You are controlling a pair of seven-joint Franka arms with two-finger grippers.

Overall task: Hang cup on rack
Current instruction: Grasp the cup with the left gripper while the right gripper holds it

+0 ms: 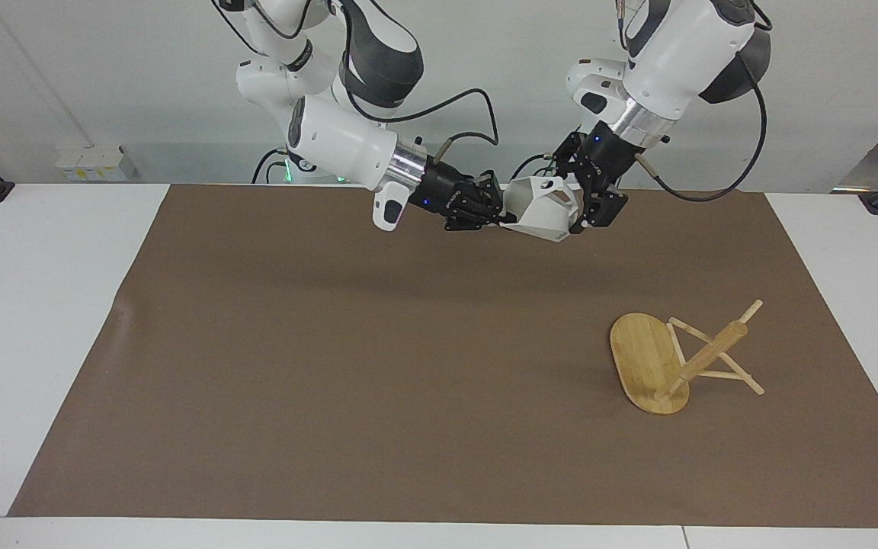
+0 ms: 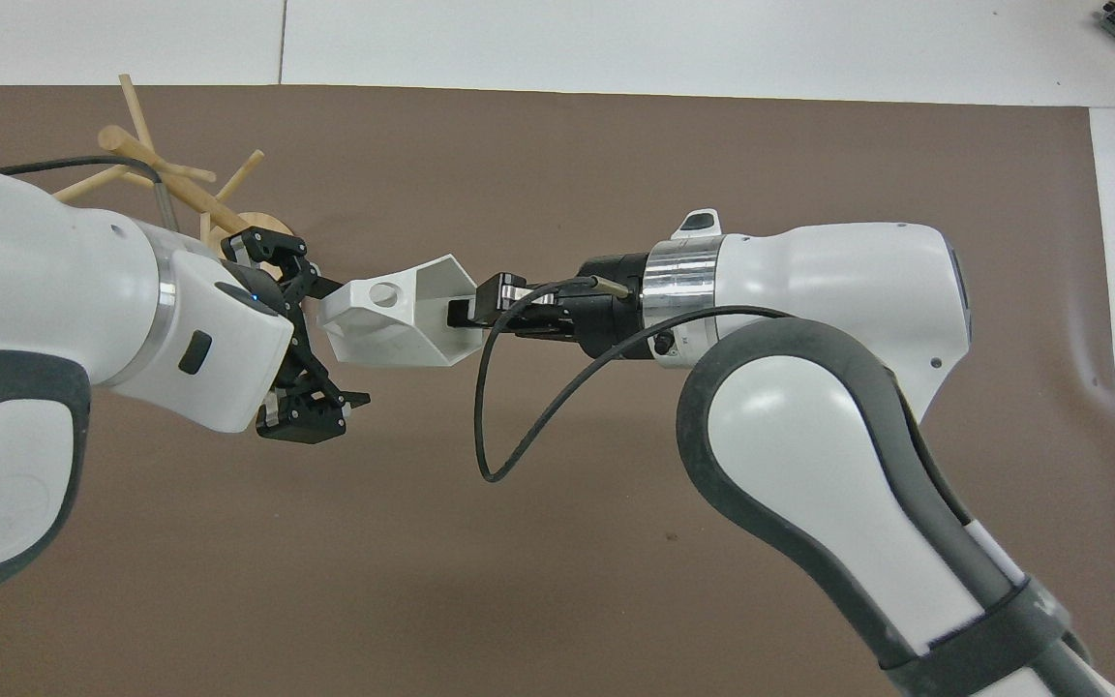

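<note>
R pincer [image 1: 494, 216] clamps cup [image 1: 544, 209] midair so spread L pincer [image 1: 588, 200] can take it; rack [image 1: 675, 357] stands upright.

White table [image 1: 58, 320]; brown mat [image 1: 378, 366] covering it; rack [image 1: 679, 358] upright on mat.
</note>
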